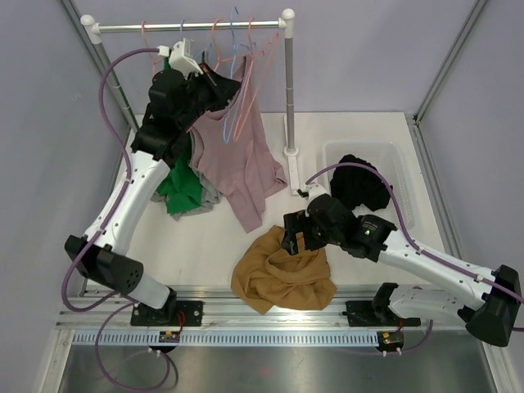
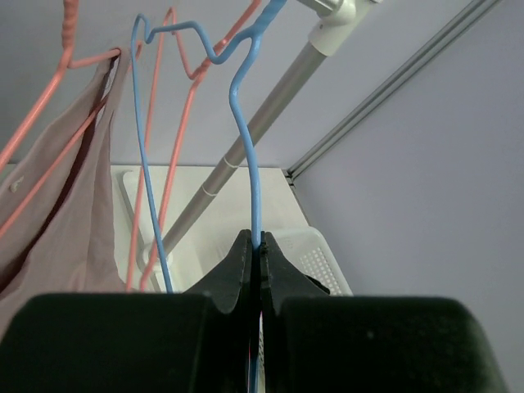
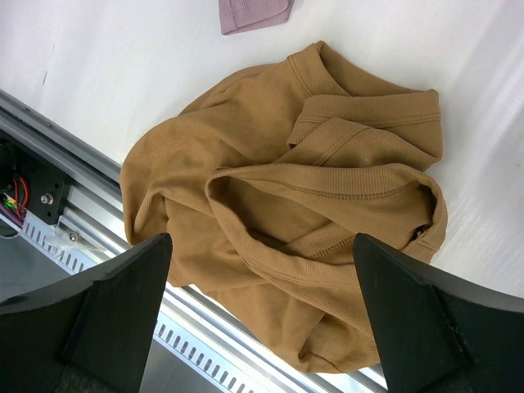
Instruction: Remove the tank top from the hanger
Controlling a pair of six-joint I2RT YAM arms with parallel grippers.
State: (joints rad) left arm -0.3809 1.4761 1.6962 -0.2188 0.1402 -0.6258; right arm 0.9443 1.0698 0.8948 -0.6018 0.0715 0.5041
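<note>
A mauve tank top (image 1: 237,155) hangs from a pink hanger (image 1: 244,90) on the rack rod (image 1: 188,26); its lower part drapes onto the table. It also shows in the left wrist view (image 2: 57,205). My left gripper (image 1: 219,86) is up at the rack, shut on the wire of a bare blue hanger (image 2: 246,139), with the jaws (image 2: 260,246) pinched together on it. A tan tank top (image 1: 282,274) lies crumpled on the table near the front edge. My right gripper (image 1: 293,237) hovers open and empty just above the tan top (image 3: 311,205).
A green garment (image 1: 180,190) hangs from the rack at the left. A white basket (image 1: 401,164) at the right holds a black garment (image 1: 364,184). The rack's right post (image 1: 289,82) stands on a base mid-table. More pink hangers (image 2: 164,123) hang beside the blue one.
</note>
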